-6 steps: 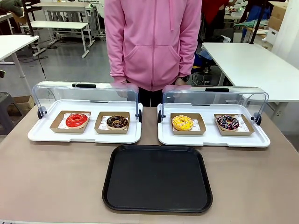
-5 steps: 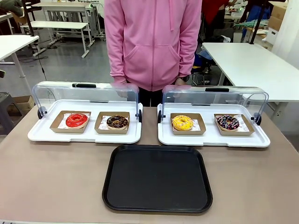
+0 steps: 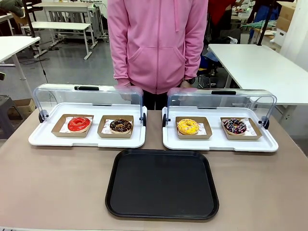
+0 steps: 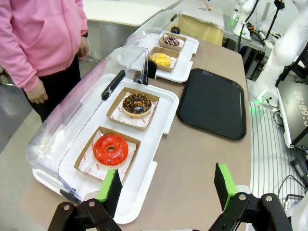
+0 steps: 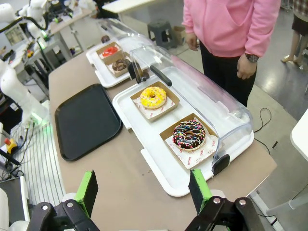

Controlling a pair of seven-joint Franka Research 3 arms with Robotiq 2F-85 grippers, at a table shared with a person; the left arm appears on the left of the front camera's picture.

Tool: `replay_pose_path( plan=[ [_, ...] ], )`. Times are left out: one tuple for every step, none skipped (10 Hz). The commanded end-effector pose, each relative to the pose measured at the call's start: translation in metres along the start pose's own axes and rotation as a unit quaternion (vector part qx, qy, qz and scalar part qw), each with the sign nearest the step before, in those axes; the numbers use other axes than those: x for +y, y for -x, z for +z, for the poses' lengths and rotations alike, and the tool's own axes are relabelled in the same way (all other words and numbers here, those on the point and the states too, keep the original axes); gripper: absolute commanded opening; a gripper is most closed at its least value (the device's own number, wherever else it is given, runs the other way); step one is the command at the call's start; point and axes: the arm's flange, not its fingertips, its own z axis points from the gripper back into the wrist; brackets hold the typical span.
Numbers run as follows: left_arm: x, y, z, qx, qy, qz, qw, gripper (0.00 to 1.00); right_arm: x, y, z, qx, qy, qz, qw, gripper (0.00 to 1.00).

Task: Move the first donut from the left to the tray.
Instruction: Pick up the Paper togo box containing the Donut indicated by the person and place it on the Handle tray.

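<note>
The first donut from the left (image 3: 79, 123) is a glossy red ring in a brown cardboard holder, on the left side of the left white tray (image 3: 48, 139), whose clear lid is raised. In the left wrist view the red donut (image 4: 110, 149) lies just ahead of my open left gripper (image 4: 168, 185), which hovers high above the table's end. The black tray (image 3: 162, 184) lies bare at the table's near middle, also visible as the black tray (image 4: 212, 101) and black tray (image 5: 86, 120). My right gripper (image 5: 144, 190) is open above the table's other end.
A chocolate donut (image 3: 121, 126) sits beside the red one. The right white tray (image 3: 173, 144) holds a yellow donut (image 3: 187, 126) and a sprinkled chocolate donut (image 3: 235, 126) under a raised lid. A person in a pink hoodie (image 3: 158, 43) stands at the far side, hands down.
</note>
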Motion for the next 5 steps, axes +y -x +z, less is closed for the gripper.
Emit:
replay_pose_path(
  plan=[
    [-0.0013, 0.0014, 0.0000, 0.003, 0.003, 0.000, 1.000, 1.00, -0.0001, -0.0003, 0.0006, -0.002, 0.000, 0.001, 1.000, 1.00],
    [-0.0013, 0.0014, 0.0000, 0.003, 0.003, 0.000, 1.000, 1.00, -0.0001, -0.0003, 0.0006, -0.002, 0.000, 0.001, 1.000, 1.00],
    [-0.0013, 0.0014, 0.0000, 0.003, 0.003, 0.000, 1.000, 1.00, -0.0001, -0.0003, 0.0006, -0.002, 0.000, 0.001, 1.000, 1.00],
    [-0.0013, 0.0014, 0.0000, 0.003, 0.003, 0.000, 1.000, 1.00, -0.0001, -0.0003, 0.0006, -0.002, 0.000, 0.001, 1.000, 1.00],
    [-0.0013, 0.0014, 0.0000, 0.003, 0.003, 0.000, 1.000, 1.00, -0.0001, -0.0003, 0.0006, -0.002, 0.000, 0.001, 1.000, 1.00]
  ],
)
